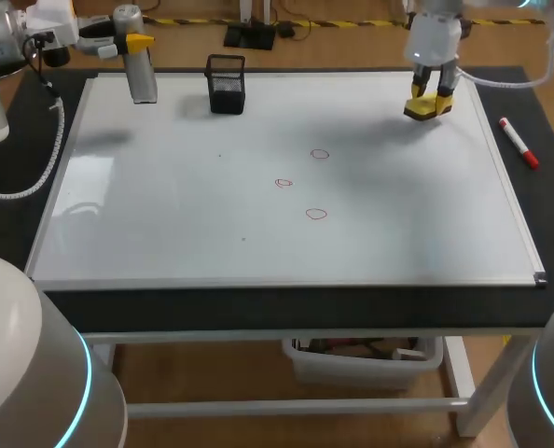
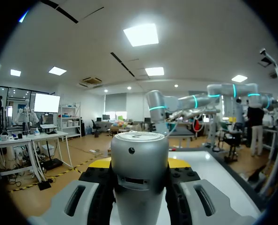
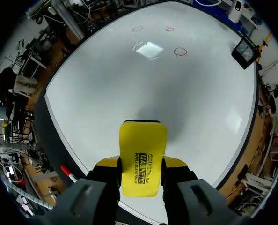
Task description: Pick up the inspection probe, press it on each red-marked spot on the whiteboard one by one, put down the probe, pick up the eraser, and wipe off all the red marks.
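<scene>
My left gripper (image 1: 132,45) is over the whiteboard's (image 1: 165,215) far left corner, shut on the silver cylindrical probe (image 1: 143,73), which hangs upright. In the left wrist view the probe (image 2: 139,168) fills the gap between the fingers of the left gripper (image 2: 140,164). At the far right of the board my right gripper (image 1: 433,91) is shut on the yellow eraser (image 1: 428,106), held just above the surface. The right wrist view shows the eraser (image 3: 143,157) clamped in the right gripper (image 3: 142,165). Three red circles (image 1: 319,154), (image 1: 283,183), (image 1: 316,214) are drawn mid-board, also visible as red circles (image 3: 180,51) ahead of the eraser.
A black mesh holder (image 1: 226,84) stands on the far edge of the board, right of the probe. A red marker (image 1: 519,142) lies on the dark mat beyond the board's right edge. The mat's front strip (image 1: 286,306) borders the board.
</scene>
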### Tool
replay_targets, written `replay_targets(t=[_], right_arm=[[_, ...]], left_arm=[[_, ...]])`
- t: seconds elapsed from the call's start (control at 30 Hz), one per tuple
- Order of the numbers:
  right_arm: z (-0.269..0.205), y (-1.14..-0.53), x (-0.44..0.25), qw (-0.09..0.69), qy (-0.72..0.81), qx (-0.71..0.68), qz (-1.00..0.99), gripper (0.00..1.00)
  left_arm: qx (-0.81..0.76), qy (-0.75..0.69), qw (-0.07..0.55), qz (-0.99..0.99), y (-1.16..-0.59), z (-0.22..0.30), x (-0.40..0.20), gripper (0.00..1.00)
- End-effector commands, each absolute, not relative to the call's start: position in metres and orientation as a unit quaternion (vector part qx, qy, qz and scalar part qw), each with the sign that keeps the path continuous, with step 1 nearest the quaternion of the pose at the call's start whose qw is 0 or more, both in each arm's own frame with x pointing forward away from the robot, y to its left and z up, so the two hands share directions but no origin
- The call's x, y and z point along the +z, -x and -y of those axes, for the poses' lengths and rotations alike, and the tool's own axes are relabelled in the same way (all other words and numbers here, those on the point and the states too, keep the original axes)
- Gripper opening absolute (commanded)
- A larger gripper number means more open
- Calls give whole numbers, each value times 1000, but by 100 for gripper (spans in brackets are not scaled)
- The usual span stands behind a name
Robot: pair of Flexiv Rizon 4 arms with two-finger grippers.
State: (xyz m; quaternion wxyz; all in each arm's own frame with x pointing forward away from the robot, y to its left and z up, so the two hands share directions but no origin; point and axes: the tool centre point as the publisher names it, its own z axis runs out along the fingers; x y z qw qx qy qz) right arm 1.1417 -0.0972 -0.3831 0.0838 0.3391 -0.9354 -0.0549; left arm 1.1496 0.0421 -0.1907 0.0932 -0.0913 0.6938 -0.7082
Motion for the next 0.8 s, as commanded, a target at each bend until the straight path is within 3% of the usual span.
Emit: replay_targets(t=[0.03, 0.4, 0.8], right_arm=[[98, -1137, -379, 80, -341, -49, 936, 0], [98, -1137, -379, 80, -341, -49, 936, 0], [98, -1137, -379, 80, -341, -49, 936, 0]], left_arm=[[-708, 92, 96, -694, -1148, -41, -189, 0], [-708, 92, 96, -694, -1148, -41, -189, 0], [-722, 56, 63, -687, -1101, -3, -190, 0]])
